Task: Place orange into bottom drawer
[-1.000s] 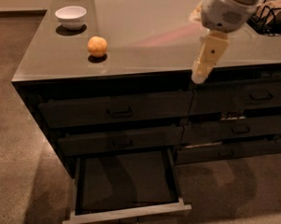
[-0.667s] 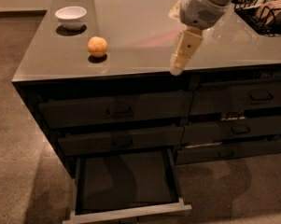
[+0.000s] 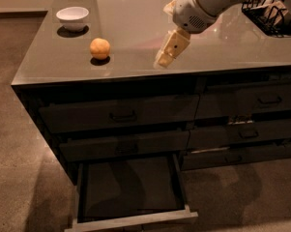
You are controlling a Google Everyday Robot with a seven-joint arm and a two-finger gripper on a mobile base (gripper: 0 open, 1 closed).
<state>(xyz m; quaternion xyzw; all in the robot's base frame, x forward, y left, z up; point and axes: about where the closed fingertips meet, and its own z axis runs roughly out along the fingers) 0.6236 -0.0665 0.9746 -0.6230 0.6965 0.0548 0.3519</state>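
The orange (image 3: 100, 48) sits on the grey countertop (image 3: 135, 28) near its front left, apart from everything. The bottom drawer (image 3: 131, 187) of the left stack is pulled open, its dark flat inside bare. My gripper (image 3: 163, 61) hangs over the countertop's front middle, to the right of the orange and well apart from it. It holds nothing that I can see.
A white bowl (image 3: 72, 16) stands at the back left of the counter. A black wire rack (image 3: 273, 13) stands at the back right. Closed handled drawers (image 3: 121, 114) fill the cabinet front. Brown floor surrounds the cabinet.
My arm and gripper have moved left across the countertop toward the orange. The orange, bowl and open drawer have not moved.
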